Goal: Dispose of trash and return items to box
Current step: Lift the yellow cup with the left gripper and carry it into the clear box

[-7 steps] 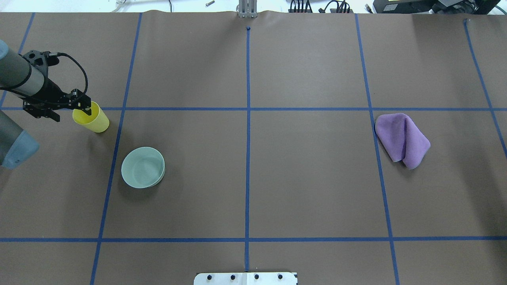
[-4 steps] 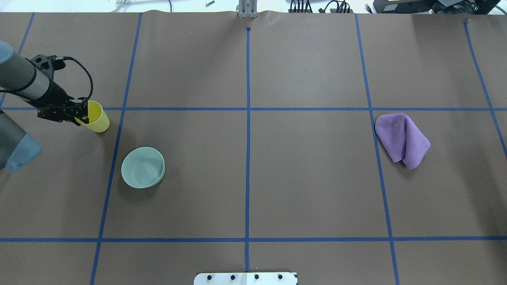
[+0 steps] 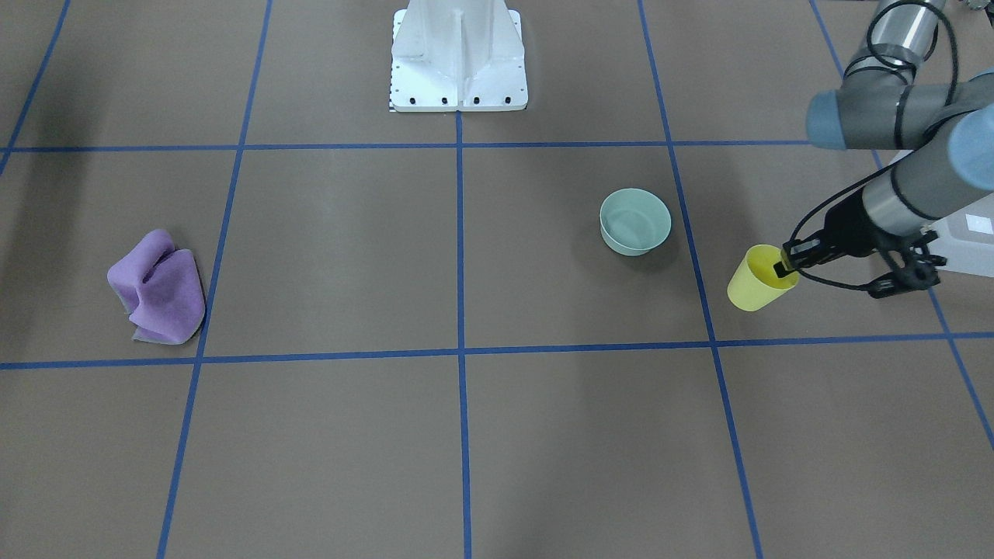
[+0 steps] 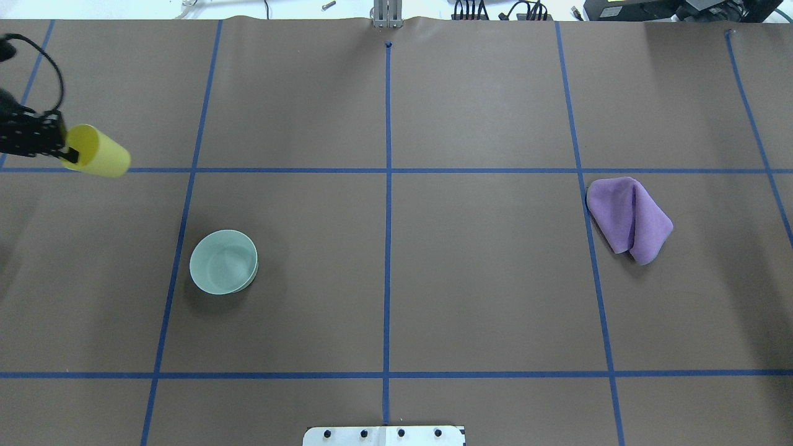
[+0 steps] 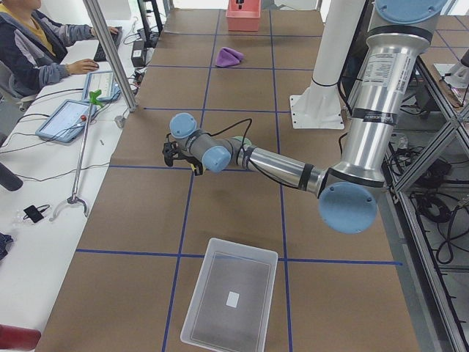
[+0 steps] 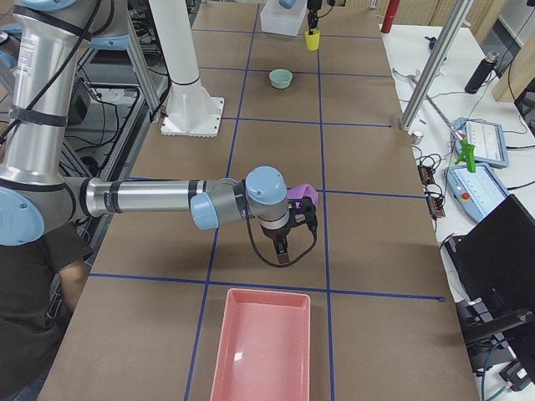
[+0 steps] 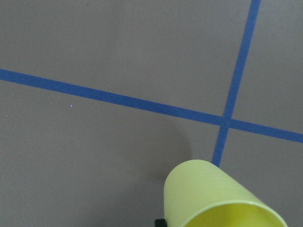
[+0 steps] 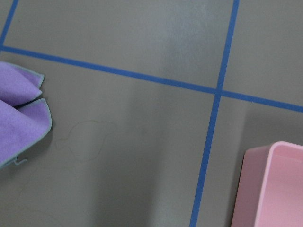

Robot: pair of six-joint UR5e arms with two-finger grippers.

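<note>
My left gripper (image 4: 68, 152) is shut on the rim of the yellow cup (image 4: 99, 152) and holds it tilted above the table at the far left. The cup also shows in the front view (image 3: 761, 278) and the left wrist view (image 7: 218, 198). The mint-green bowl (image 4: 223, 261) stands upright on the table, apart from the gripper. The frosted box (image 5: 196, 293) lies beyond the cup on the robot's left, with its corner in the front view (image 3: 959, 252). My right gripper (image 6: 284, 251) hangs near the purple cloth; it is wide open.
A crumpled purple cloth (image 4: 629, 220) lies on the right half of the table. A pink bin (image 6: 261, 351) stands at the table's right end. The white pedestal base (image 3: 458, 54) stands at the robot's side. Operators sit along the far edge.
My left gripper has lifted the yellow cup off the table and carried it to the left, tilting it further onto its side. The bowl and cloth have not moved.
</note>
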